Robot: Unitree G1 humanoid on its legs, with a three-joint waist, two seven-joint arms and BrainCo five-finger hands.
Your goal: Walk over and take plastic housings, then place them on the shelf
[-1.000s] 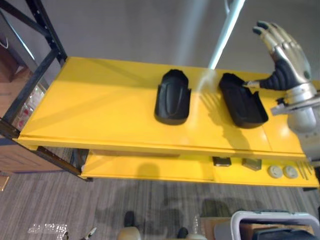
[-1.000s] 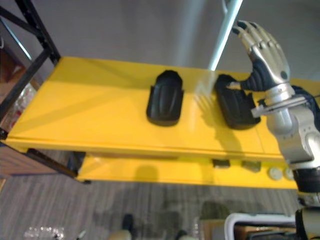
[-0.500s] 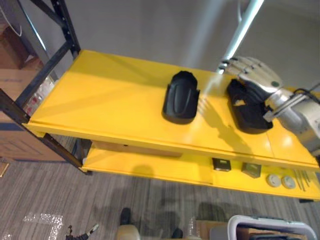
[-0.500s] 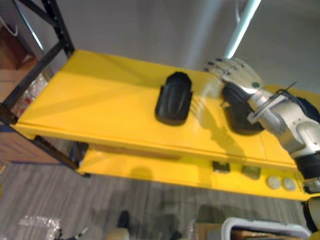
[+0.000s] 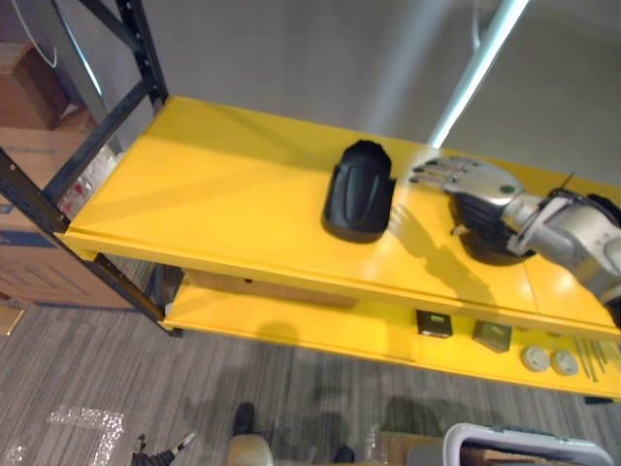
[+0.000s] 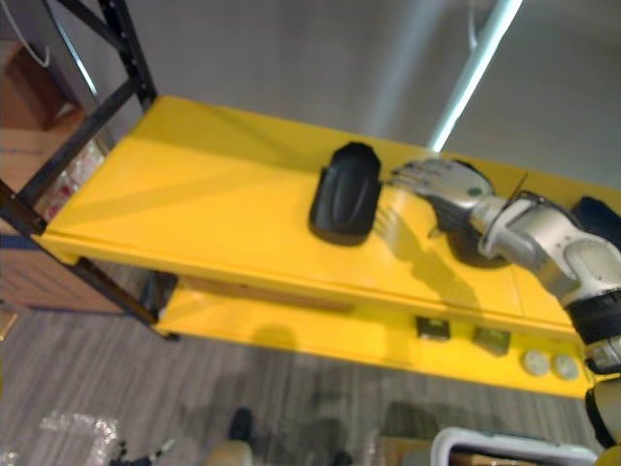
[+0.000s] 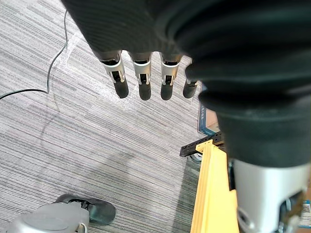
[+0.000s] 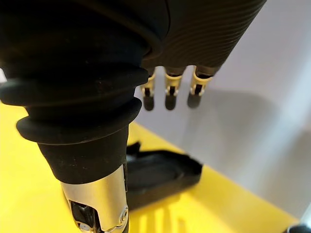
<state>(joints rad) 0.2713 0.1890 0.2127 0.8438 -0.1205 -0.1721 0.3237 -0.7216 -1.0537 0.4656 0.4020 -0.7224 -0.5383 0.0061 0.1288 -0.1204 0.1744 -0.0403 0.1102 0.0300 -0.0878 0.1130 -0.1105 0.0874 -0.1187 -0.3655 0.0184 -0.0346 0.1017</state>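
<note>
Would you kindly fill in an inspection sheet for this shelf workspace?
Surface: yellow top shelf board, flat.
Job's things: left housing lies free mid-board; right housing lies beneath the right hand.
Clutter: lower shelf carries small dark boxes and pale discs.
Hands: right hand open, fingers straight over the right housing, contact unclear; left hand open, hanging over the carpet.
Cables: nothing seen on the shelf boards.
Surroundings: black rack upright, cardboard boxes, grey wall.
</note>
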